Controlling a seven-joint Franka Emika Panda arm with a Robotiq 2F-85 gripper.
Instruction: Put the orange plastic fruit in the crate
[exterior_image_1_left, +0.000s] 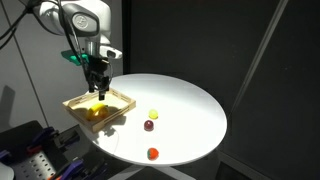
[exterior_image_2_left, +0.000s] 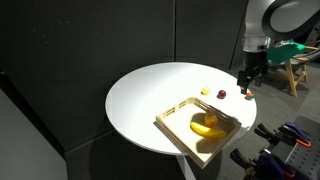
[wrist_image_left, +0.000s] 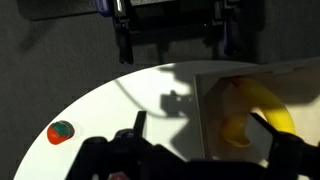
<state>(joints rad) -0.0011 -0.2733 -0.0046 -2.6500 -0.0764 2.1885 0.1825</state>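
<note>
Light-tan wood is my anchor here: the crate (exterior_image_1_left: 117, 114) sits at the rim of the white round table (exterior_image_1_left: 190, 110); I place everything else from it. The gripper (exterior_image_1_left: 97, 88) hangs directly above the crate in an exterior view; its jaws stand apart with nothing between them, and the wrist view shows table, shadow, the crate's side wall and part of the orange fruit through the gap. The orange plastic fruit (exterior_image_1_left: 94, 113) appears to lie inside the crate against a yellow banana (wrist_image_left: 265, 105); the two blur together and I cannot separate them cleanly. Away from the crate, on the open table, lie a lemon-yellow piece (exterior_image_1_left: 153, 114), a dark red fruit (exterior_image_1_left: 148, 126) just beside it, and an orange-red ball (exterior_image_1_left: 153, 153) farther from the crate, near the rim. I judge the placing done, with only the retreat left. The danger is a low sideways pull-out; a finger could catch the crate's shallow wall and shove it over the rim. Mistaking the orange-red ball for the target would be another fault.
</note>
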